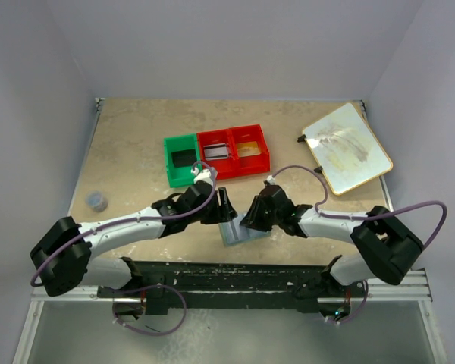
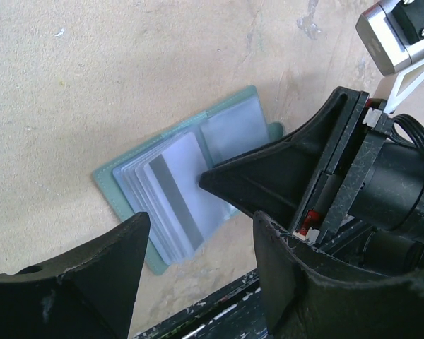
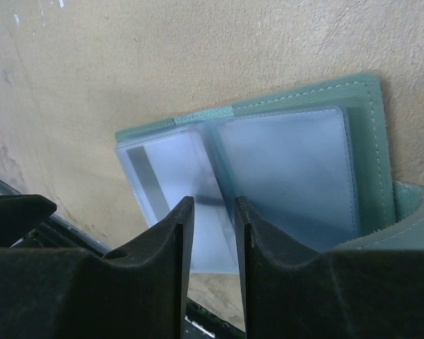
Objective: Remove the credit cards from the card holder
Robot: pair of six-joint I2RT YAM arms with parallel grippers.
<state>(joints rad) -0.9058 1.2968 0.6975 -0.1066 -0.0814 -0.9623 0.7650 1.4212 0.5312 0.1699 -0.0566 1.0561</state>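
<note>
The card holder [image 1: 243, 233] lies open on the table between my two grippers, teal-green with pale clear sleeves. In the left wrist view the card holder [image 2: 120, 185] shows a fanned stack of sleeves, the top one holding a pale credit card [image 2: 177, 205] with a dark stripe. My right gripper [image 3: 212, 219] hovers over the left sleeve stack by the fold, jaws a narrow gap apart and open; the striped card [image 3: 152, 180] sits just left of it. My left gripper [image 2: 201, 275] is wide open beside the holder's near edge, nothing between its fingers.
A green bin [image 1: 182, 159] and two red bins [image 1: 250, 148] stand behind the wallet; a grey flat card lies in the middle bin [image 1: 216, 150]. A cream board [image 1: 347, 148] lies at the back right, a small pale grey round object [image 1: 97, 200] at the left.
</note>
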